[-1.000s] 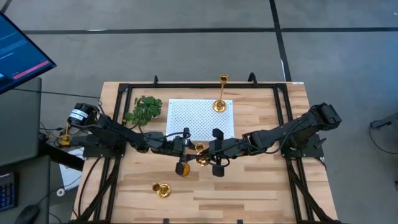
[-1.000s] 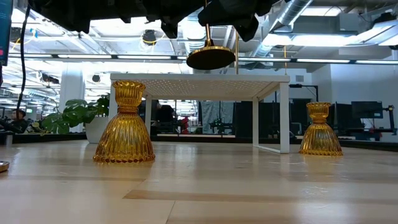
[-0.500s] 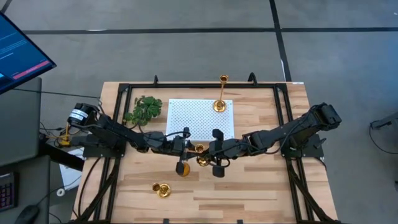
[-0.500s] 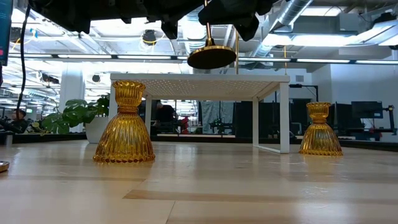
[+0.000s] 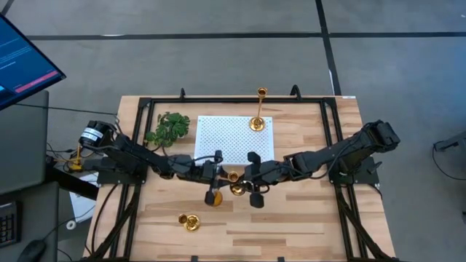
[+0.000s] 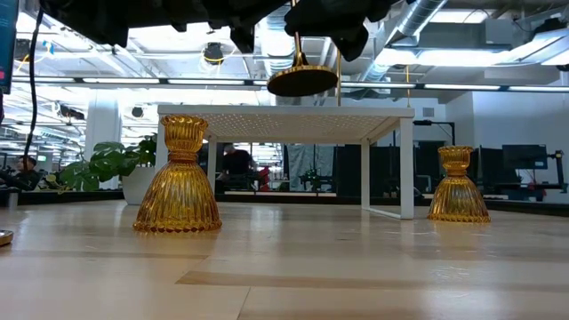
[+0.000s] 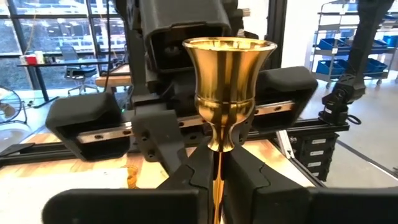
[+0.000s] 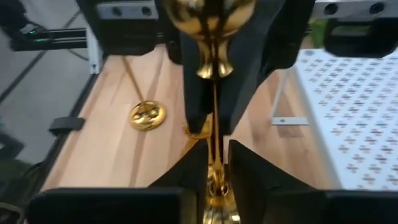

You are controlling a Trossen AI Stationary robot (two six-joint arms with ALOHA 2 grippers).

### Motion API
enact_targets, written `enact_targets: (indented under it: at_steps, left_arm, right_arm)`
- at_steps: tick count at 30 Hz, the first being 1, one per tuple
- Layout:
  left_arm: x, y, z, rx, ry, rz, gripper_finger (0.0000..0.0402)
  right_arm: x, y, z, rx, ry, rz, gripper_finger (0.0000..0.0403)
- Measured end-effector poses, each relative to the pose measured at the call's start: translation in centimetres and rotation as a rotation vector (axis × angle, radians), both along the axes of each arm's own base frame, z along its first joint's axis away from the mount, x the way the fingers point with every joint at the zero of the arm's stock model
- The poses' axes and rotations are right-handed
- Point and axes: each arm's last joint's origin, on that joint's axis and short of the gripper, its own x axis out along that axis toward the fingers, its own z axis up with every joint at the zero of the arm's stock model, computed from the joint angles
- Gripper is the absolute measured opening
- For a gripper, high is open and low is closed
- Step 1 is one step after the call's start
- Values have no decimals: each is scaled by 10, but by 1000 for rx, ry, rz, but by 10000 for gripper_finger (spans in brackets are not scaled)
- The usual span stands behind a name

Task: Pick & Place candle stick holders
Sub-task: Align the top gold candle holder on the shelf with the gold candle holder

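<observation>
A slim-stemmed gold candle stick holder (image 5: 234, 182) hangs above the table's middle, in front of the white perforated shelf (image 5: 226, 138). My left gripper (image 5: 228, 177) is shut on its stem under the cup (image 7: 229, 68). My right gripper (image 8: 217, 168) is open; its fingers stand on either side of the stem lower down without touching it. A tall slim holder (image 5: 257, 122) stands on the shelf by its round base. A short slim one (image 5: 189, 221) stands on the table at the near left. Two squat amber holders (image 6: 178, 178) (image 6: 458, 187) stand on the table and show best in the low view. My left gripper pinches the thin stem (image 7: 217, 163) just below the cup's knob between its two fingers. The fingers come level from the table's left and lie across the stem. The holder is upright and lifted clear, its round base (image 6: 302, 82) hanging level with the shelf top.
A green leafy plant stands in a white pot left of the shelf. A black frame (image 5: 145, 109) runs around the table's edges. Bare wood lies along the near side, right of the short holder.
</observation>
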Motion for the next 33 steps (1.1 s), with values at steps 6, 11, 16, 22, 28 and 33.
enact_targets:
  at_steps: [6, 11, 16, 22, 28, 33]
  left_arm:
    - [0, 0, 0, 21, -4, 4, 20]
    - [2, 8, 0, 22, -2, 45, 20]
    - [5, 21, 0, 27, -3, 69, 19]
    - [0, 43, 9, 18, 1, 90, 19]
    - [-23, 64, 32, -32, 13, 95, 18]
    - [-38, 81, 46, -49, 43, 161, 18]
  right_arm:
    - [-9, 0, 9, 45, 25, 86, 79]
    - [-26, -3, 21, 98, 81, 94, 87]
    - [-48, -4, 35, 142, 138, 65, 82]
    - [-68, 15, 49, 55, 74, 97, 51]
    - [-81, 33, 45, -63, 81, 67, 7]
    - [-86, 39, 24, -87, 79, 68, 2]
